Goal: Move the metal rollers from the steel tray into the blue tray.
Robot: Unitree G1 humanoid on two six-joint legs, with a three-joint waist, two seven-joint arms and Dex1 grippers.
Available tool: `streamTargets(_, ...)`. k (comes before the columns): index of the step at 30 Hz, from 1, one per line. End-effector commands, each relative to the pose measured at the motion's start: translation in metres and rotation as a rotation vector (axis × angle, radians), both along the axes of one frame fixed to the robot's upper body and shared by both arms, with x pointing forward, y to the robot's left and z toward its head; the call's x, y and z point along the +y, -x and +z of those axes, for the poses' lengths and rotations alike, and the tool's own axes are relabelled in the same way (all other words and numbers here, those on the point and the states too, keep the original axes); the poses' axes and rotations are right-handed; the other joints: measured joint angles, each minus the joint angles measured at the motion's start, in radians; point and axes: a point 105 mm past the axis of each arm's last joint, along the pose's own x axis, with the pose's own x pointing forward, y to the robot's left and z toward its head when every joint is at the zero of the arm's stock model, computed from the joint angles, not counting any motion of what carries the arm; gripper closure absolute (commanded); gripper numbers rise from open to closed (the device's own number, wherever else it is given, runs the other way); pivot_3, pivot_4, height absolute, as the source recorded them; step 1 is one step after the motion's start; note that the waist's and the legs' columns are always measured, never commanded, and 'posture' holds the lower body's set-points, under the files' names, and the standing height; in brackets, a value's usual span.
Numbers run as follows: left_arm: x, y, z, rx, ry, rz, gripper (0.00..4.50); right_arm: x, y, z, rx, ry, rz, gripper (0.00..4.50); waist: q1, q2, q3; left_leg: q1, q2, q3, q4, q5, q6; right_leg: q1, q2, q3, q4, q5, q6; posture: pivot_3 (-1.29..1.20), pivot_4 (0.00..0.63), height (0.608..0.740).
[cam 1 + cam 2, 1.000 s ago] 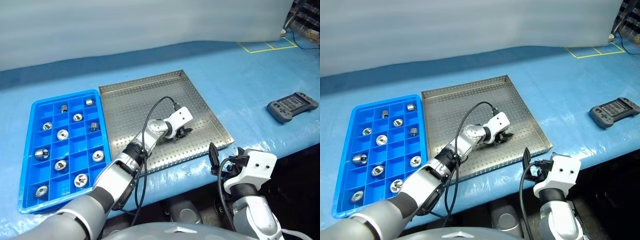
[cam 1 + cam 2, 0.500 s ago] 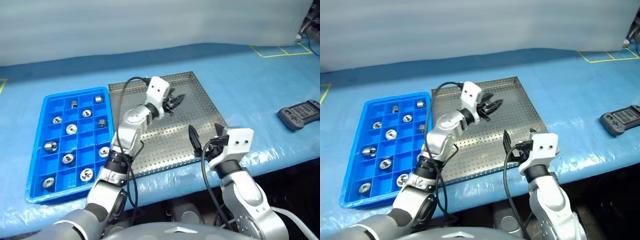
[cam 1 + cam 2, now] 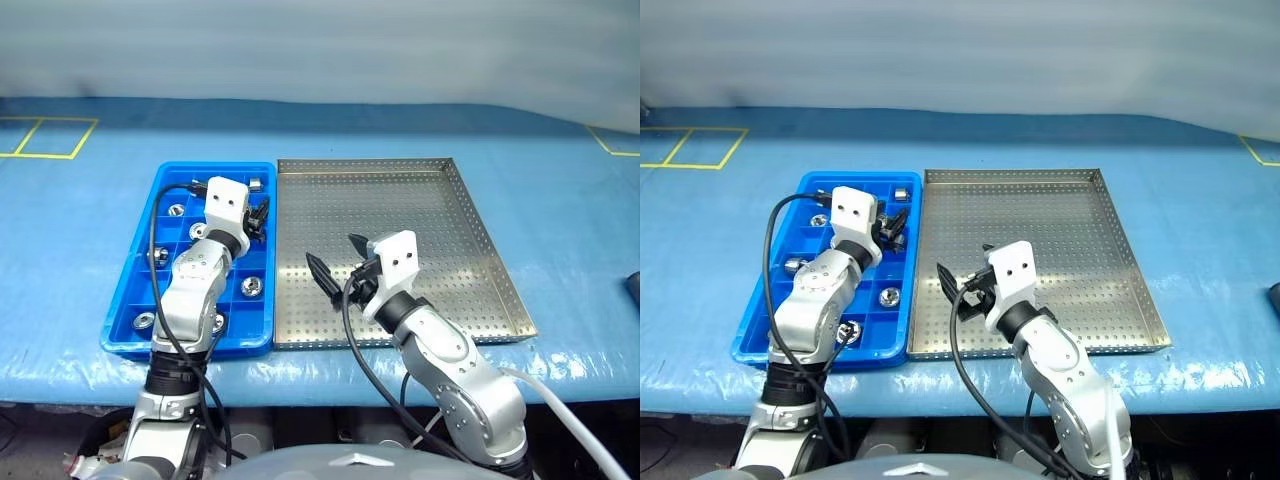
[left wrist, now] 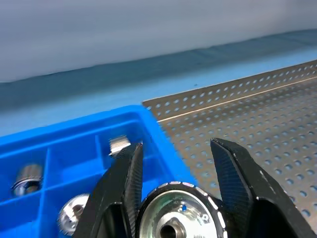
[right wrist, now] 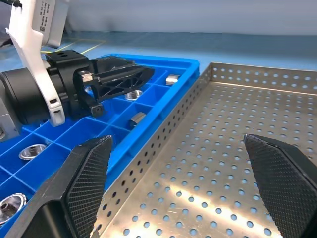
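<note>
**Last roller riding over the blue tray, drop is next**

So the left end effector (image 3: 258,217) is pinching a metal roller (image 4: 179,216) between its two black fingers, and the wrist view shows the shiny face with the dark hole sitting right in the jaws. It hangs over the blue tray (image 3: 140,322), on the side that butts against the steel tray (image 3: 500,285). My read: this is the carry-and-place step, and what's left is picking a free compartment and letting go.

The other metal rollers (image 3: 252,286) already sit in compartments of the blue tray, one per cell from what I can tell. The steel tray's perforated base looks bare, so this could well be the final one.

The right end effector (image 3: 334,257) is spread wide, holding nothing, hovering over the steel tray near the blue tray's rim.

Room-wise: the blue tray touches the steel tray along one long edge, so there's a raised rim on each side of that seam. The grid walls are thin, so the roller needs to come down centred in a cell or it may perch on a divider. Beyond the blue tray's far side the tabletop (image 3: 90,200) is open.
</note>
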Motion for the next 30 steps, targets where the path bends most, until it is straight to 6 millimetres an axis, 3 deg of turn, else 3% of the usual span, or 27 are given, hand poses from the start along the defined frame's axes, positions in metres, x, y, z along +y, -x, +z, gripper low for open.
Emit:
streamTargets(1,-0.001,0.007,0.008,-0.046,-0.067,-0.007,2.59,0.003,0.002,0.004,-0.01,-0.013,0.027,0.0,0.003,0.0,0.0,0.0,0.0,0.0,0.0,0.0,0.0,0.0,0.0,0.0,0.0,0.0,0.0,0.12,0.15,0.74)
streamTargets(12,0.036,0.017,-0.01,-0.014,-0.102,0.195,2.59,-0.003,0.007,-0.003,0.028,-0.023,-0.007,0.0,0.003,0.0,0.0,0.001,0.001,-0.001,0.0,0.0,0.0,0.0,0.001,-0.001,0.002,0.0,-0.001,0.11,0.15,0.74)
streamTargets(22,0.031,0.027,-0.034,0.065,-0.1,0.18,2.59,-0.006,0.007,-0.002,0.026,-0.03,-0.03,0.0,0.002,0.0,0.0,0.001,0.001,0.0,0.0,0.0,0.0,0.0,0.001,-0.001,0.001,0.0,-0.001,0.1,0.15,0.74)
streamTargets(30,0.039,0.03,-0.045,0.1,-0.115,0.237,2.59,-0.011,0.008,-0.004,0.036,-0.022,-0.058,0.0,0.0,0.0,0.0,0.001,0.001,0.0,0.0,0.0,0.0,0.0,0.001,-0.001,0.001,0.0,-0.001,0.08,0.15,0.74)
